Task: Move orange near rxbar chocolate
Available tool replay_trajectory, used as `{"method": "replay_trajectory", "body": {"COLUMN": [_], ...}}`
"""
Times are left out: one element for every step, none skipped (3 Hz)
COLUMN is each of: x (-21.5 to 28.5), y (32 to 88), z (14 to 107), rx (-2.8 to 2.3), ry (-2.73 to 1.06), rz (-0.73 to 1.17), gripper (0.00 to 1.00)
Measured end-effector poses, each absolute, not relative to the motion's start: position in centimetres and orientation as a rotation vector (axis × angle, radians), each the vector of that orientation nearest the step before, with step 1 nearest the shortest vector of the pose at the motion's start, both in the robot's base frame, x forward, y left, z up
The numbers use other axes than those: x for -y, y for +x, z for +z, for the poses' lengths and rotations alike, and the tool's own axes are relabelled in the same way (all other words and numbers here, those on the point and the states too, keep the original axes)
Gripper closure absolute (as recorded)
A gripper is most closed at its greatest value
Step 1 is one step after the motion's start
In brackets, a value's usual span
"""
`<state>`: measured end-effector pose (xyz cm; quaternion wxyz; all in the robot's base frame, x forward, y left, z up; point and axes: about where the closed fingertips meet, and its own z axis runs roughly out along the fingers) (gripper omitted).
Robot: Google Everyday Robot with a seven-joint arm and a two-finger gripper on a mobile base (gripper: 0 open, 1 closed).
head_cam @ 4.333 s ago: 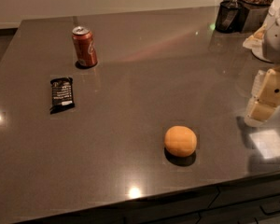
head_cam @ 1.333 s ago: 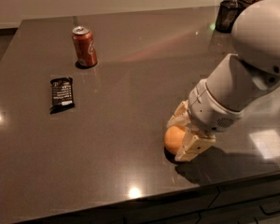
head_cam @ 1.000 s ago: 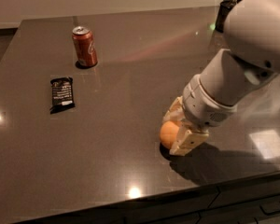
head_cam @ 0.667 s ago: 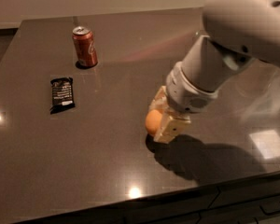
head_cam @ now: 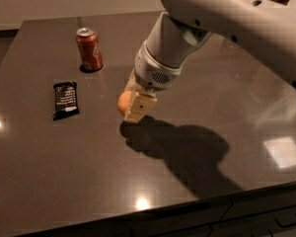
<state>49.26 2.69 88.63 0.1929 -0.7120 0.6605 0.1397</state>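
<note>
Single camera view of a dark grey bench (head_cam: 222, 98) seen from above and in front. The robot's white arm (head_cam: 227, 14) enters from the upper right and slopes down to the claw (head_cam: 132, 107), which hangs over the middle of the bench. The claw is closed on the orange (head_cam: 123, 102). One cream-coloured finger (head_cam: 139, 106) lies flat against the fruit's right side, and the other finger is hidden behind the fruit. Only the left part of the orange shows, bulging out from the claw towards the left.

A broad shadow (head_cam: 182, 152) lies on the bench below and to the right of the claw. Its nearest edge sits just under the fingertip, so the orange appears to be held slightly clear of the surface, though the angle does not settle this.

The rxbar chocolate (head_cam: 65, 98), a flat black wrapper with pale lettering, lies flat on the bench to the left of the claw at about the same height in the view. It is apart from the orange, with bare bench between them. An upright red-brown soda can (head_cam: 89, 49) stands up and to the left of the claw, beyond the bar and farther from the camera. Nothing touches either the bar or the can. Drawer fronts (head_cam: 266, 216) show under the bench's near edge, below and to the right of the claw.
</note>
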Motion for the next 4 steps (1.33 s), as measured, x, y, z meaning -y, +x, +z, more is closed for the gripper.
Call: {"method": "replay_trajectory", "body": {"x": [-5.2, -7.8, -10.5, -12.6], "y": [51.1, 52.8, 53.9, 54.9], "z": [87.9, 87.4, 87.0, 86.7], "rx": [-1.861, -1.856, -1.837, -1.823], "ry": [-1.972, -1.948, -1.943, -1.957], "rz": [0.437, 0.459, 0.462, 0.431], "gripper": [1.0, 1.0, 1.0, 0.85]}}
